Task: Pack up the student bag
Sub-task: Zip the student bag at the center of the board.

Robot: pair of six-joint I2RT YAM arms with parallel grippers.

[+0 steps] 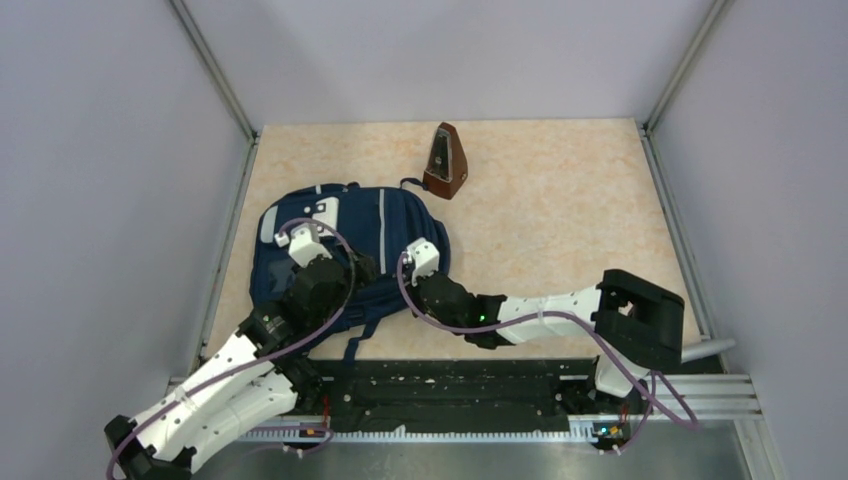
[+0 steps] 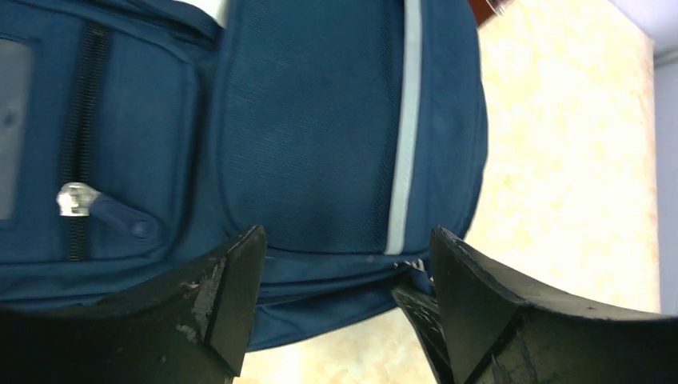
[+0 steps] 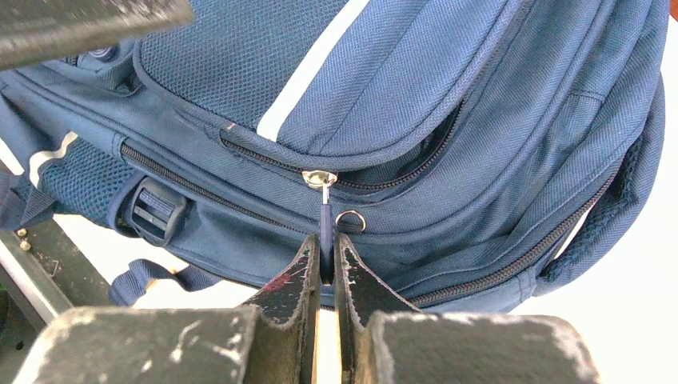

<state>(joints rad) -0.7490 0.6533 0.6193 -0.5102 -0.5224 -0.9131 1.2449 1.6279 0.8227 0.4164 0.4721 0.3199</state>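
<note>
Right pincer (image 3: 326, 244) was clenched on the small navy zipper pull tab (image 3: 325, 220) that hung from a silver slider (image 3: 320, 178) on the near side of the backpack.

At the edges, pale grey walls (image 1: 110, 200) with metal corner rails (image 1: 215, 75) closed the beige speckled tabletop (image 1: 560, 230) on the left, the far and the right sides. The large navy blue fabric backpack with thin light-grey stripes (image 1: 400, 215) lay on the left half of the tabletop, close to the left rail. The widest stretch of bare surface was to its right, up to the right rail. A brown wooden pyramid-shaped metronome (image 1: 445, 160) stood upright just beyond the far right corner of the backpack.

Left pincer (image 2: 348, 236) was released, with its jaws wide apart above the front panel, and I saw nothing between them. In the left wrist view, a second zipper with a silver slider (image 2: 76, 200) lay to one side of it.

The backpack lay flat with its front panel up. Its long axis ran from left to right, across its grey stripe. The small carry loop pointed far, toward the metronome, and dark straps (image 1: 350, 345) trailed at the near side.
</note>
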